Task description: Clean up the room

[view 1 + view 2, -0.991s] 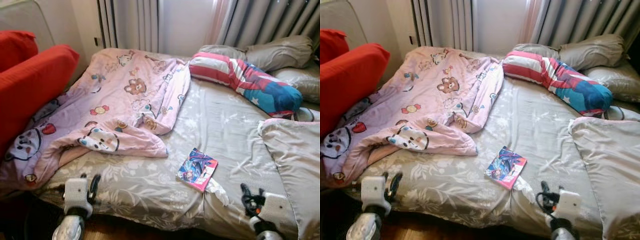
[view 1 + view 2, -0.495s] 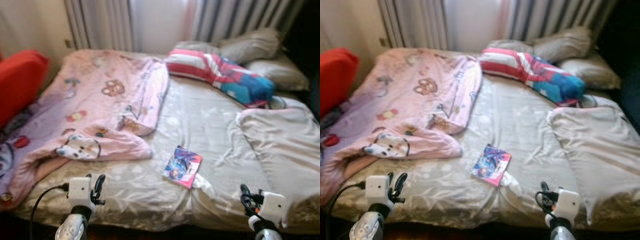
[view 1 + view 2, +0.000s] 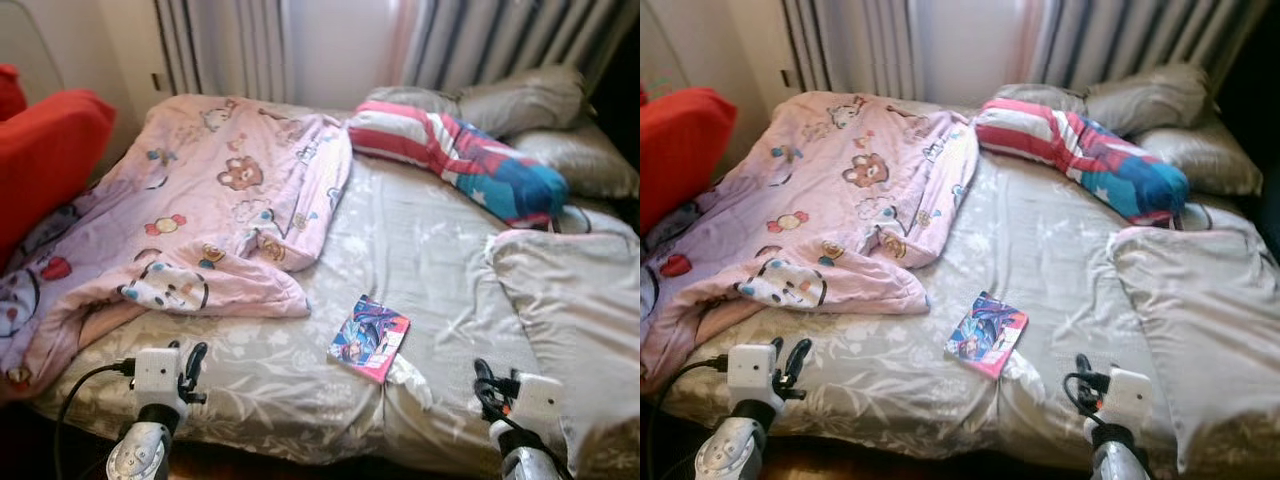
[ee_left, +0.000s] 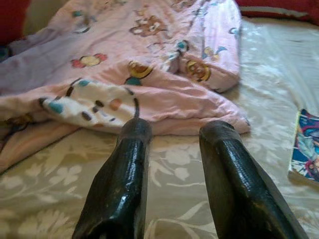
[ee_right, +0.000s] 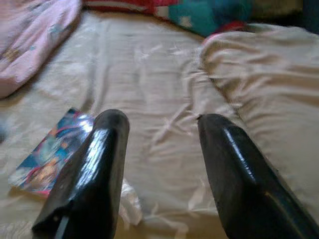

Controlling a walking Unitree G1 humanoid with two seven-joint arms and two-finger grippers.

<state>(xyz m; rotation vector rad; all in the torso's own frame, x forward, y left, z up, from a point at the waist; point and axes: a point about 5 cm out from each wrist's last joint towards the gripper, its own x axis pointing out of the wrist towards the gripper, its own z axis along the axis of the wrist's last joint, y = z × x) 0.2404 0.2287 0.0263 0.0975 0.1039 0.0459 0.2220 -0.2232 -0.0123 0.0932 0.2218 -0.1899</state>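
Lying on the grey floral sheet of the bed (image 3: 440, 250), near its front edge, is a small colourful book (image 3: 369, 337), flat and slightly angled, with a crumpled white scrap (image 3: 410, 372) just beside its lower corner. A pink cartoon-print blanket (image 3: 200, 215) sprawls rumpled over the robot's left half of the bed, its folded edge near the book but apart from it. Across the head of the bed a red, white and blue striped pillow (image 3: 470, 160) rests against grey pillows (image 3: 520, 95), and a grey blanket (image 3: 580, 320) lies along the right side. A red cushion (image 3: 45, 155) stands at the far left, and curtains (image 3: 480, 40) hang behind. The left gripper (image 4: 174, 139) hovers low at the bed's front edge, its fingers spread apart and holding nothing, pointing toward the blanket's fold. The right gripper (image 5: 159, 124) hovers at the front right, fingers likewise parted and empty, with the book off to one side of them.
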